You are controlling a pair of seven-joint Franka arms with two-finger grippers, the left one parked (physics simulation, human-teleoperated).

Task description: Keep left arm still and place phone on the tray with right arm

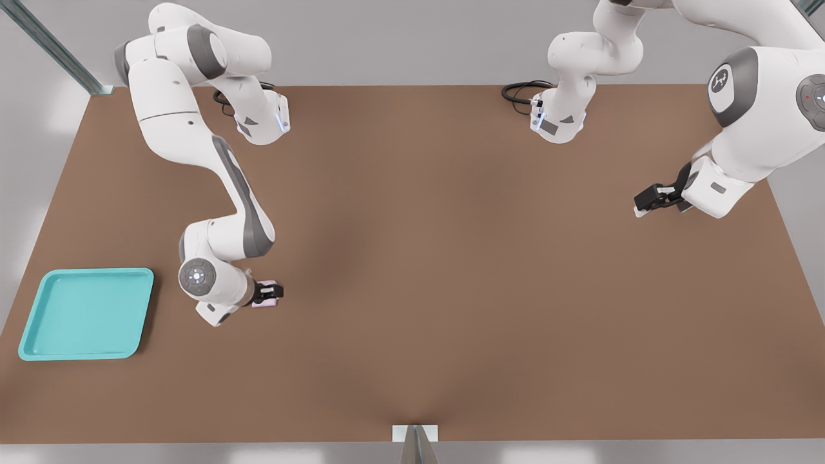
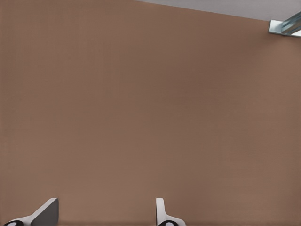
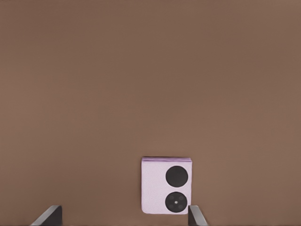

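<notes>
**Right arm's gripper spread above the phone, tray apart at lower left**

A plain brown table fills most of the front view, edged by pale grey floor, with a metal rail crossing the upper left corner.

One phone lies flat on the table, lower left of centre in the front view: a pale pink, nearly square slab showing two black round lenses stacked along one side.

One turquoise tray, shallow with a raised rim and rounded corners, sits at the lower left of the front view, well apart from the phone, nothing in it.

The right arm reaches down from the upper left. Its gripper hangs directly over the phone, fingers spread wide and holding nothing.
</notes>
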